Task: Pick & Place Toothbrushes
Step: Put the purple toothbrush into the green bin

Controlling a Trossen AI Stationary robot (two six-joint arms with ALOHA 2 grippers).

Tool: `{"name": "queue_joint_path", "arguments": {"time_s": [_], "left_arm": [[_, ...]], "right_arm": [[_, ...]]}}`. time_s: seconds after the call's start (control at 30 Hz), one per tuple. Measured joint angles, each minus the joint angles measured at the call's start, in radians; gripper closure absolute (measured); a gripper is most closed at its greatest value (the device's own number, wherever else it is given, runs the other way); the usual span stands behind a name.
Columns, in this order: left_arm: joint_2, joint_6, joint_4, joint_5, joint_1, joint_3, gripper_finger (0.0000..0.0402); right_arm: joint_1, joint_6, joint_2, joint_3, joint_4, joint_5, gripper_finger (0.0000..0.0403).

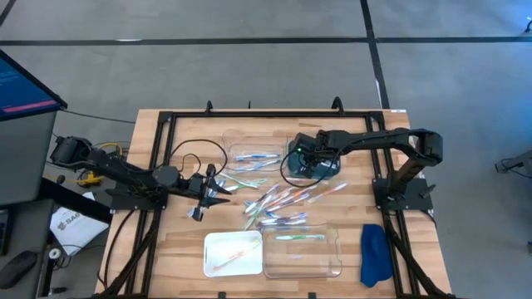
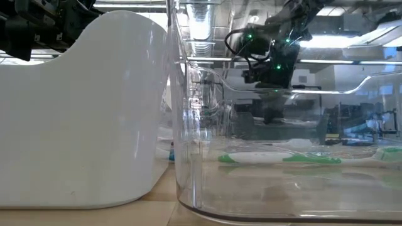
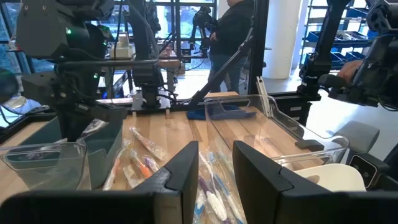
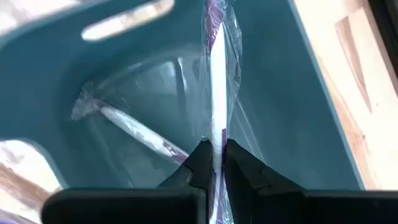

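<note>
Several wrapped toothbrushes (image 1: 278,201) lie in a loose pile at mid-table, also seen in the left wrist view (image 3: 208,186). My right gripper (image 4: 214,157) reaches down into a teal bin (image 1: 334,171), shut on a white-and-purple toothbrush (image 4: 216,81). Another toothbrush (image 4: 134,132) lies on the bin's floor. My left gripper (image 1: 213,191) hovers open just left of the pile, touching nothing; its fingers (image 3: 180,171) point at the pile. One green toothbrush (image 1: 301,237) lies in the clear tray (image 1: 332,264) at the near edge. My right gripper pinches the white-and-purple toothbrush, in its clear wrapper, between its two fingertips at a point on the shaft (image 4: 216,138). The fingers come from above, pointing down into the teal bin. The toothbrush runs on past the fingertips, in line with them, inside the bin (image 4: 292,112).
A white tray (image 1: 249,264) with an orange-pink stick sits beside the clear tray at the near edge. A second clear tray (image 1: 233,139) with toothbrushes stands at the far side. A blue cloth (image 1: 374,253) lies at the near right. A person (image 3: 233,31) stands beyond the table.
</note>
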Motion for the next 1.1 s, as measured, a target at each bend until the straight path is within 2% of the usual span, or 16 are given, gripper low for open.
{"name": "queue_joint_path", "arguments": {"time_s": [0.23,0.5,0.67,1.1], "left_arm": [[0.0,0.001,0.0,0.0,0.0,0.0,0.0308],[0.0,0.001,-0.001,0.0,0.0,0.0,0.0308],[0.0,0.001,0.0,-0.001,0.0,0.0,0.0308],[0.0,0.001,0.001,-0.017,0.0,-0.007,0.0308]], "right_arm": [[-0.009,-0.011,0.007,0.001,0.019,0.0,0.037],[-0.012,-0.023,0.118,0.001,0.025,-0.012,0.0377],[-0.018,-0.029,0.179,0.022,0.021,-0.015,0.0367],[-0.005,-0.056,0.138,0.026,0.037,-0.004,0.0317]]}}
